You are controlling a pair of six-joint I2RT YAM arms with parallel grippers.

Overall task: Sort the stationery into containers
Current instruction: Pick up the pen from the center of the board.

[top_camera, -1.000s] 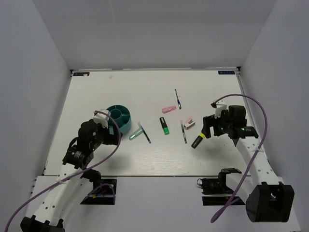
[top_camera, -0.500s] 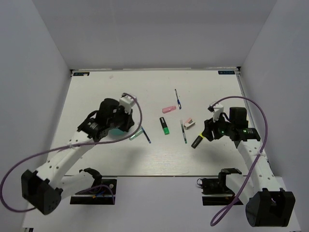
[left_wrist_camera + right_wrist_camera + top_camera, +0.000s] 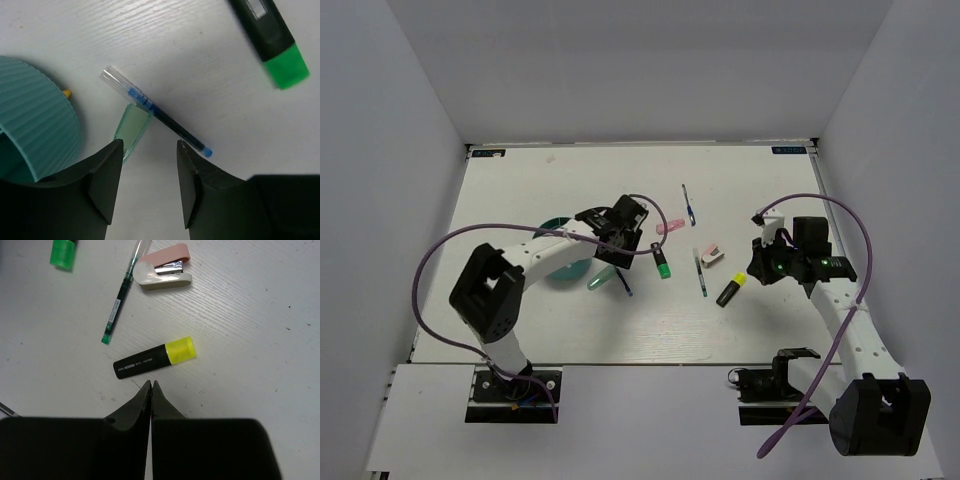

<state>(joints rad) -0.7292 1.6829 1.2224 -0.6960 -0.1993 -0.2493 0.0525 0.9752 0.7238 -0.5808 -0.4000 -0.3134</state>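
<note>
The right gripper is held well above the right side of the table with its jaws pressed together and nothing between them, the tip near the black-yellow highlighter only as seen from above. The left arm is bent at the elbow over the near-left part of the table and stretched rightward across the teal organiser, much of which is hidden beneath it in the top view. The left gripper is pointed downward with its jaws moderately apart and empty, above the mint-green marker and a blue pen, which is laid across the marker's end just beside the organiser's ribbed wall. The black-green highlighter is found near them, to the right. Between the two grippers a green pen is seen, with the small white-pink piece close to its far end. Farther back, the pink eraser and another blue pen are lying apart from the rest.
</note>
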